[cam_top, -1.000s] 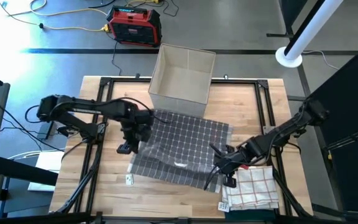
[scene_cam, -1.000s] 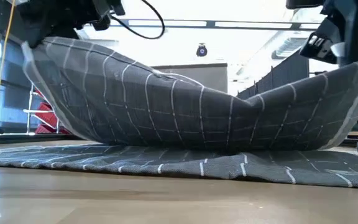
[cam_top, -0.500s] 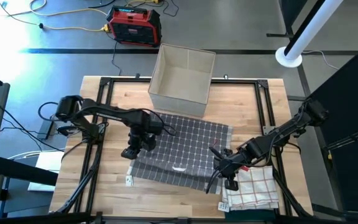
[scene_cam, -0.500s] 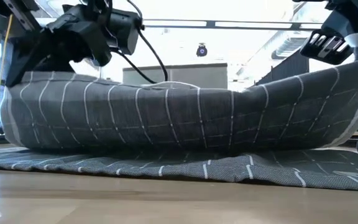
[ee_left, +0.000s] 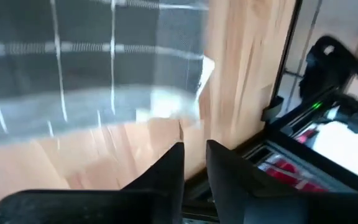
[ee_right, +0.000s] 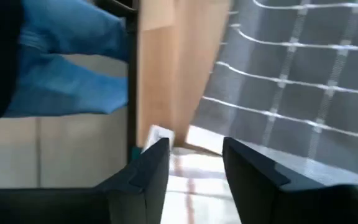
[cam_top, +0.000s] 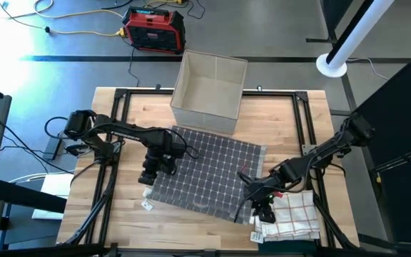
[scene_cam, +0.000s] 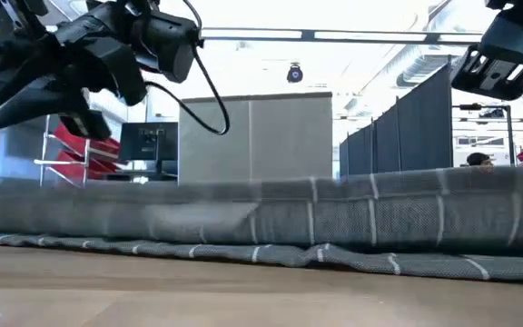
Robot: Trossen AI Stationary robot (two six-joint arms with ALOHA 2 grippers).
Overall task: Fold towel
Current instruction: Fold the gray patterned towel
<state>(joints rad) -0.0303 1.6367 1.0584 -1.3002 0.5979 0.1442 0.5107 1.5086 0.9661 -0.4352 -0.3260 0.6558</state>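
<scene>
The grey towel (cam_top: 205, 168) with a white grid lies flat in the middle of the table, folded over on itself; the low view shows it as a low double layer (scene_cam: 334, 222). My left gripper (cam_top: 147, 178) hovers over the towel's near left corner, fingers a little apart with nothing between them (ee_left: 196, 165). My right gripper (cam_top: 264, 213) is by the towel's near right corner, open and holding nothing (ee_right: 194, 162). Both stand above the towel in the low view.
A beige open box (cam_top: 209, 86) stands at the table's far edge, just behind the towel. A folded white cloth with red checks (cam_top: 295, 218) lies near the right gripper. A small white tag (cam_top: 148, 205) lies near the left front. A person's blue trouser legs (ee_right: 61, 62) show beyond the table.
Both grippers have carried the towel's raised edge toward the table's near edge and down. That edge, which hung high between them, has dropped onto the lower layer, and the towel now lies flat and folded over. It no longer hangs from either gripper.
</scene>
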